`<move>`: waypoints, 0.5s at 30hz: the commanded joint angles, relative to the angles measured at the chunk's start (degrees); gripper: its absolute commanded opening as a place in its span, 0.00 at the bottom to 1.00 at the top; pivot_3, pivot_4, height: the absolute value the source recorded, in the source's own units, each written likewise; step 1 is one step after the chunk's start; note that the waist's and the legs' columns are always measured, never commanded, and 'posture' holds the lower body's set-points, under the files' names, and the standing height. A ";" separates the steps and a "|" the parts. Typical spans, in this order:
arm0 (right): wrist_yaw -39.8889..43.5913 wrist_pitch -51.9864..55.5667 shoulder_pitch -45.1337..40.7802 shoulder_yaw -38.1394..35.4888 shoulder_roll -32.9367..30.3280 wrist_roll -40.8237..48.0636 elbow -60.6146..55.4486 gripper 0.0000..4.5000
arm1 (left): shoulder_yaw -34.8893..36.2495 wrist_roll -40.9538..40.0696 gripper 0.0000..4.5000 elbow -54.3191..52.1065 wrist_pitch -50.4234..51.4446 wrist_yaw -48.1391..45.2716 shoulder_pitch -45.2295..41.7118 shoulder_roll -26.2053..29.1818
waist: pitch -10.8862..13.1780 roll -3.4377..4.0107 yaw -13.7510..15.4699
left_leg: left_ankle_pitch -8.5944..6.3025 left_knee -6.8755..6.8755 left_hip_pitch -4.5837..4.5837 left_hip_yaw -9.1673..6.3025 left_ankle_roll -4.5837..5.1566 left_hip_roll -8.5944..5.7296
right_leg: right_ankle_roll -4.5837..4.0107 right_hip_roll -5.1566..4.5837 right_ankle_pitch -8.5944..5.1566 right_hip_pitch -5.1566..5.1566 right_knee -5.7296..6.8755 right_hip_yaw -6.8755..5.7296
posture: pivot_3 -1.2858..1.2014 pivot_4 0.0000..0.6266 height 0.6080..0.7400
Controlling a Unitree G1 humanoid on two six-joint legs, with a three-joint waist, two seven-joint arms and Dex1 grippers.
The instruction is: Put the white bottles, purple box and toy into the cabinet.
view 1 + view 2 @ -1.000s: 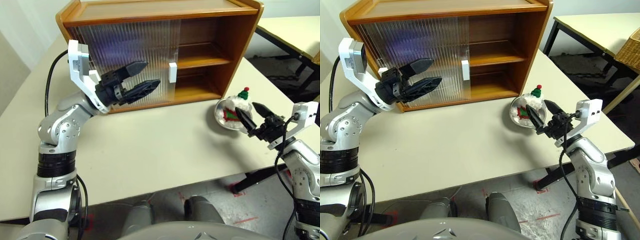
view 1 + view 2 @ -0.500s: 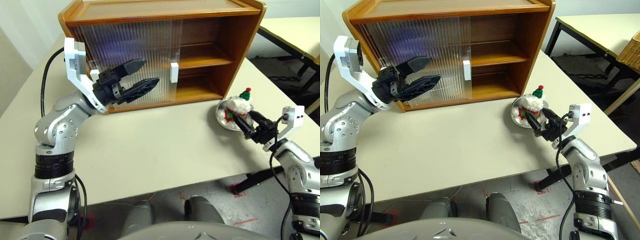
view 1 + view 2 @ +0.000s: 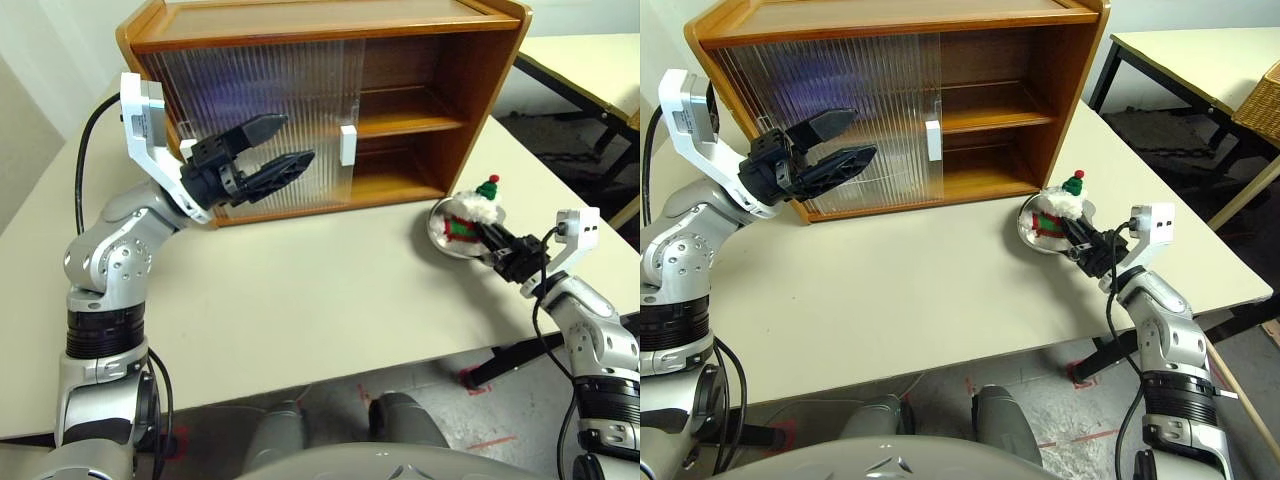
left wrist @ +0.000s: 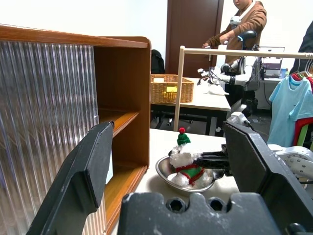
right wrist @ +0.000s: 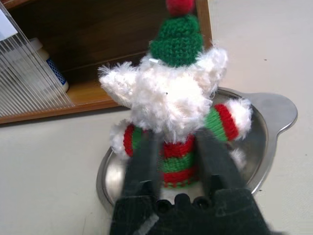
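We saw the right gripper (image 5: 177, 161) clamped on the toy (image 5: 172, 105), fingers either side of its red-green striped middle, toy sitting upright in the steel bowl (image 5: 274, 113) on the table (image 3: 300, 300). In the head views bowl + toy sat at approx 3 o'clock, just off the cabinet (image 3: 480, 80) open end. Looked like grasp made, lift not yet begun, so toy not stowed.

Left gripper (image 3: 270, 155) hung wide apart, holding nothing, at approx 10 o'clock in front of the ribbed sliding door (image 3: 260, 110). White door handle (image 3: 347, 144) sat near mid-cabinet; right half open, both shelves reachable.

One white bottle (image 5: 49, 68) showed on the lower shelf in the right wrist view, partly behind the door edge, so we judged at least 1 bottle done. A lilac blur showed behind the ribbed door, upper shelf; prob the purple box, but couldn't tell for sure. 2nd bottle: couldn't tell.

Left to do, by our read: lift toy out of bowl, carry to approx 12 o'clock, set on open shelf, release.
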 commanded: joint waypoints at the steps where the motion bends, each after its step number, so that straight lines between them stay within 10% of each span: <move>1: 0.04 -0.88 -0.84 0.59 -0.23 -0.14 0.51 0.00 | -0.17 0.14 1.00 -1.01 0.35 0.05 0.21 0.36 | 0.00 0.00 0.02 | 0.00 0.00 0.00 0.00 0.00 0.00 | 0.00 0.00 0.00 0.00 0.00 0.00 | 0.54 0.00 1.00; 15: -0.74 4.38 1.05 -3.31 -2.82 7.32 -15.19 0.00 | -2.83 1.78 1.00 3.55 -1.59 -3.30 -2.34 -1.87 | -0.01 0.01 -0.20 | 0.00 0.02 -0.01 0.01 0.00 -0.01 | 0.00 0.00 0.00 0.00 0.00 0.01 | 0.50 0.00 1.00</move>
